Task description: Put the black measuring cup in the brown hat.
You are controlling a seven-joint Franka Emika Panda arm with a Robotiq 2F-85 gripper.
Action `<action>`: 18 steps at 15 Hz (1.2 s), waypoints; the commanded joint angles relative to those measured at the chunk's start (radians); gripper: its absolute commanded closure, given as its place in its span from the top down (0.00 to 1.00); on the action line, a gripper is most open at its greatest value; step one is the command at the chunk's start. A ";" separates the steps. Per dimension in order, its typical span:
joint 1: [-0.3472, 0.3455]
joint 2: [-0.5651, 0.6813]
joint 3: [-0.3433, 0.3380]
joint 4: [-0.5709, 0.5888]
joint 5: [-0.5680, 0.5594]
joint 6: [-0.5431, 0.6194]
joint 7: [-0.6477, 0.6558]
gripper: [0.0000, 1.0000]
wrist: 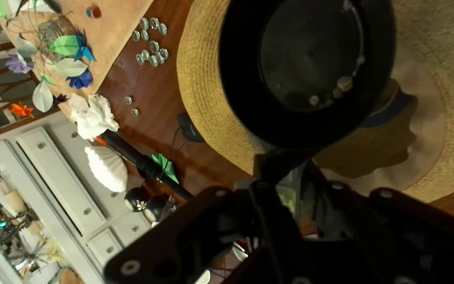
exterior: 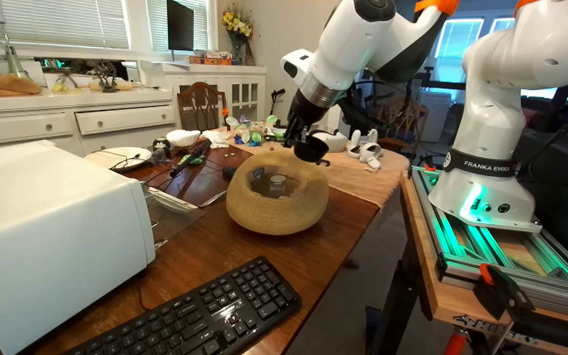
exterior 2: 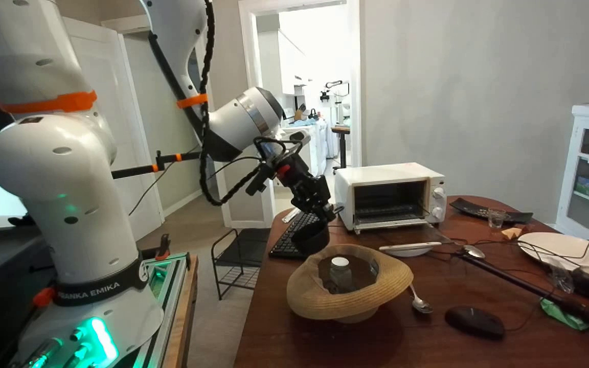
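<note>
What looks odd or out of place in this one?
A lidded jar stands inside the upturned brown hat, an unusual spot for one. What look like pale bits lie in the black measuring cup, so it seems not fully clean.

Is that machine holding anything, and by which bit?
Yes, the tool holds the black measuring cup by its handle; exactly where along it is too dark to tell.

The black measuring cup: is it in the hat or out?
Out: in both exterior views, the gripper holds the black measuring cup above the brown hat, not down in it.
</note>
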 commanded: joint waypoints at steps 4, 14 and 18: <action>-0.101 0.033 -0.104 0.056 -0.353 0.176 0.130 0.06; -0.118 0.145 -0.153 0.163 -0.877 0.255 0.667 0.06; -0.128 0.230 -0.146 0.196 -0.932 0.292 0.756 0.06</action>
